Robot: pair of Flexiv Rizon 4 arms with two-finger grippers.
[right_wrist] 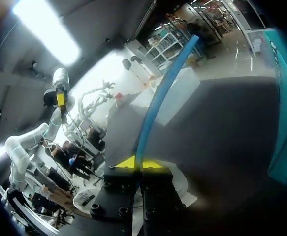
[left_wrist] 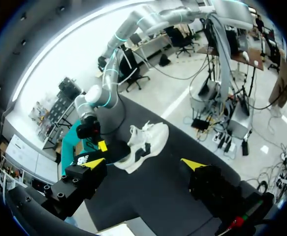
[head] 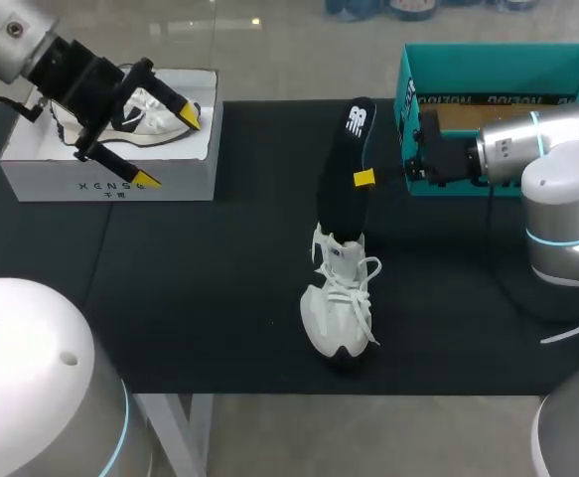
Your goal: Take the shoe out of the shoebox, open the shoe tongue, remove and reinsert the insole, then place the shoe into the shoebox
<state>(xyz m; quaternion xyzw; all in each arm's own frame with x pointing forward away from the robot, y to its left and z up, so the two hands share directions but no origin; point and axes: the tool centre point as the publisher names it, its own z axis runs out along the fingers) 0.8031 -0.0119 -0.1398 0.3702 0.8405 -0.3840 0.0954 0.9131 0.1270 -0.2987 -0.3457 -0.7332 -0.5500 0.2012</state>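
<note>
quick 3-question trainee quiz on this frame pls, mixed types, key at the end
1. Fill in: the left claw hangs over the white cardboard shoebox with its fingers ____.
2. Multiple choice: the white lace-up sneaker with the long black insole sticking up out of it is
A) inside that shoebox
B) on the black table mat
C) held in the left claw
3. True or false: the right claw is shut on the insole.

Key: 1 open; 2 B; 3 true.
</note>
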